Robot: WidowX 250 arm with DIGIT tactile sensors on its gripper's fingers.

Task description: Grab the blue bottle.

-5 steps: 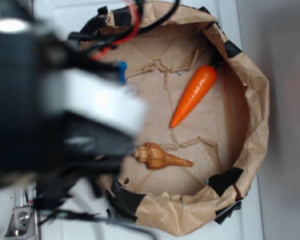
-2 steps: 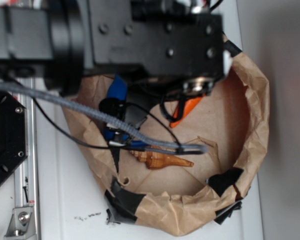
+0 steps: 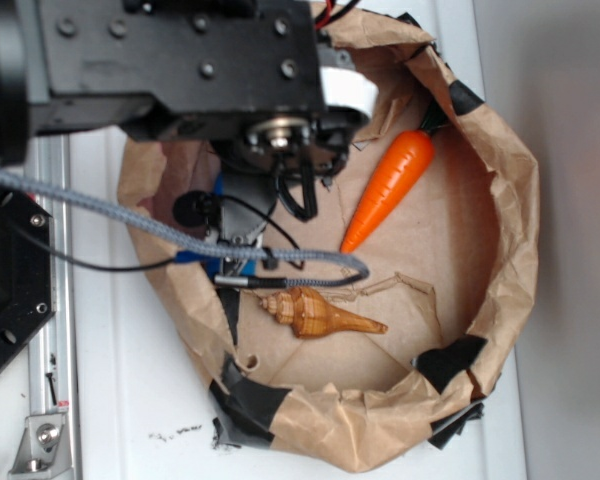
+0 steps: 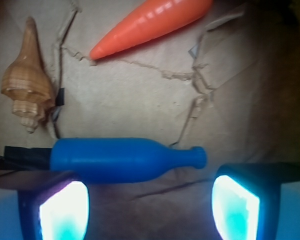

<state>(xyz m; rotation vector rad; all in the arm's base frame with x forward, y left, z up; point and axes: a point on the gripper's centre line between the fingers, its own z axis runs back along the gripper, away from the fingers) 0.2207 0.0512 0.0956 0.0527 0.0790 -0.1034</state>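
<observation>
The blue bottle (image 4: 120, 159) lies on its side on the brown paper, neck pointing right in the wrist view. My gripper (image 4: 150, 200) is open just short of it, nothing between the fingers. The left finger (image 4: 65, 210) sits close under the bottle's body, and the right finger (image 4: 237, 205) is below and right of the neck. In the exterior view the arm covers most of the bottle, and only a blue sliver (image 3: 193, 257) shows by the paper wall's left side.
An orange carrot (image 3: 390, 190) (image 4: 150, 22) and a brown seashell (image 3: 315, 315) (image 4: 26, 85) lie inside the crumpled paper wall (image 3: 510, 200). A grey cable (image 3: 130, 215) loops over the left side. A metal rail (image 3: 55, 300) runs on the left.
The arm has swung in over the paper ring and then shifted left, uncovering the carrot. It now hides most of the bottle.
</observation>
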